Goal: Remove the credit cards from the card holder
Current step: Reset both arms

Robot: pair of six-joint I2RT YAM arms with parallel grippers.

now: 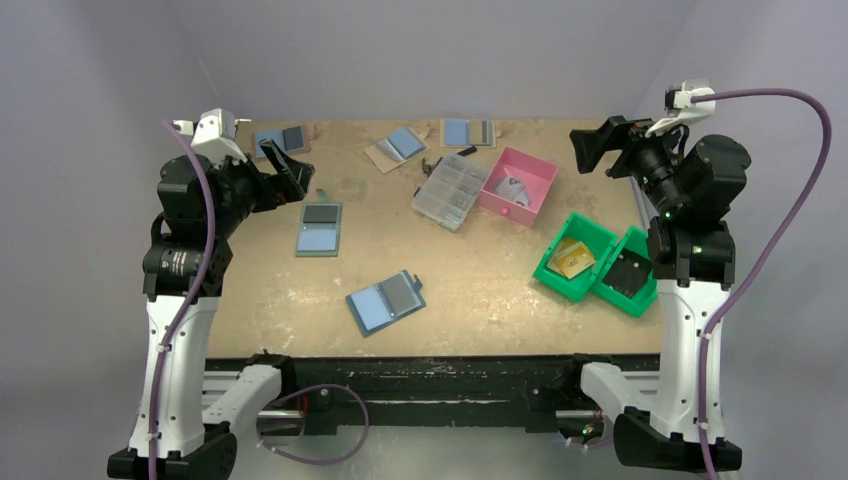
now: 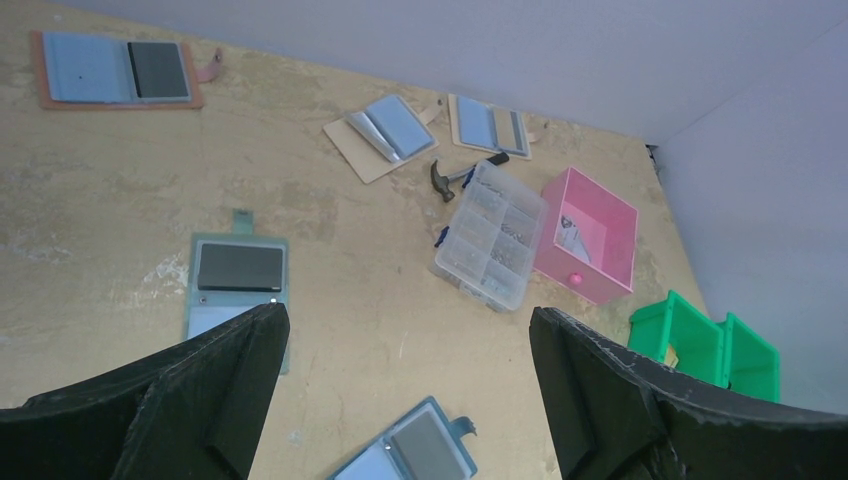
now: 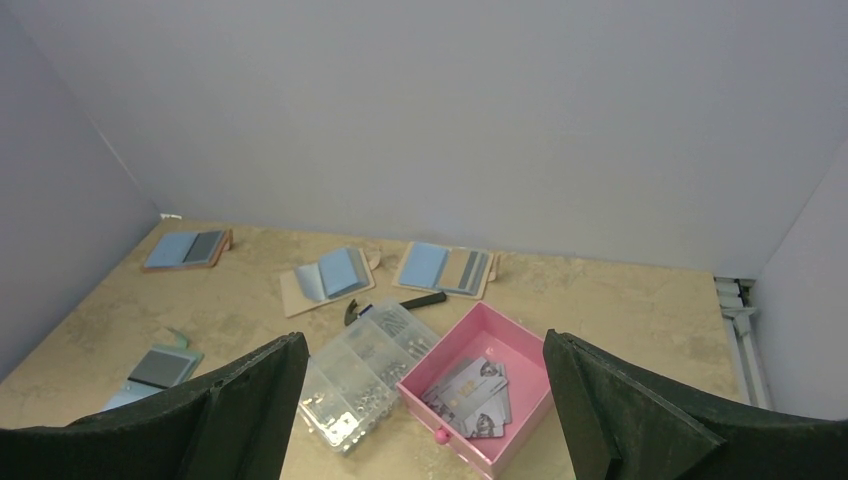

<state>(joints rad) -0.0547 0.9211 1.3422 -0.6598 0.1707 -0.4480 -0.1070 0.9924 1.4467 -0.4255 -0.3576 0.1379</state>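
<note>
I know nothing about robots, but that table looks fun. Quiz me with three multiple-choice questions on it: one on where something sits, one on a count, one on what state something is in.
1. Seen from above, where is the pink box relative to the clear organiser box?
A) just to its right
B) at the far left of the table
C) inside a bin

2. How many green bins are there?
A) one
B) two
C) four

3. How does the card holder nearest the arms' bases lie?
A) open and flat
B) folded shut
C) gripped and lifted

Answers:
1 A: the pink box stands close against the organiser's right side.
2 B: two bins stand side by side near the right edge.
3 A: its blue half and its grey half both face up on the table.
</note>
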